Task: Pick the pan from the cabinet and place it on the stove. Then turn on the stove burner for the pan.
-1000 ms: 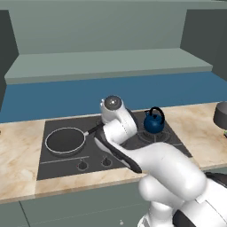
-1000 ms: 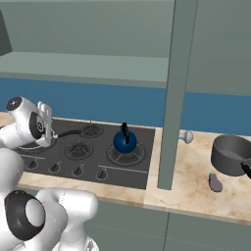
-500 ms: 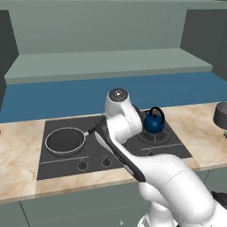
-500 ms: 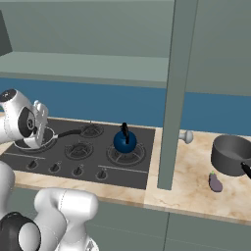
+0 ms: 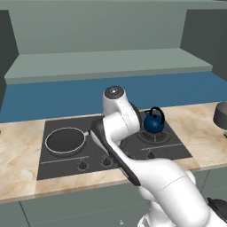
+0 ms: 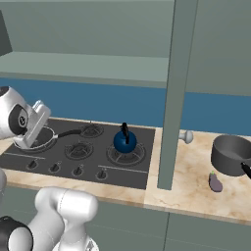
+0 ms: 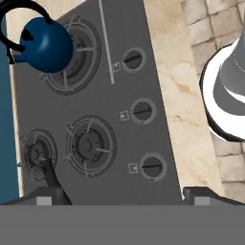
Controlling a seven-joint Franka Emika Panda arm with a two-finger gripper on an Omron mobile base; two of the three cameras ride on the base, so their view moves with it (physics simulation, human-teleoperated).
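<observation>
With the pan (image 5: 65,141) seated on the stove's (image 5: 111,146) left burner, we hold our gripper (image 7: 122,196) released, empty, above the knobs (image 7: 142,111) to pick one.

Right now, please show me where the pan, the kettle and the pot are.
pan (image 5: 65,141), left base view, on its dark flat bottom.
kettle (image 6: 125,141), right base view, on its round blue body.
pot (image 6: 230,156), right base view, on its dark-grey wall.

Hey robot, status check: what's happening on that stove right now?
Gripper jaws open, holding nothing, above the stove knobs. Pan sits on the left burner. Blue kettle at right, clear of the knobs.
</observation>
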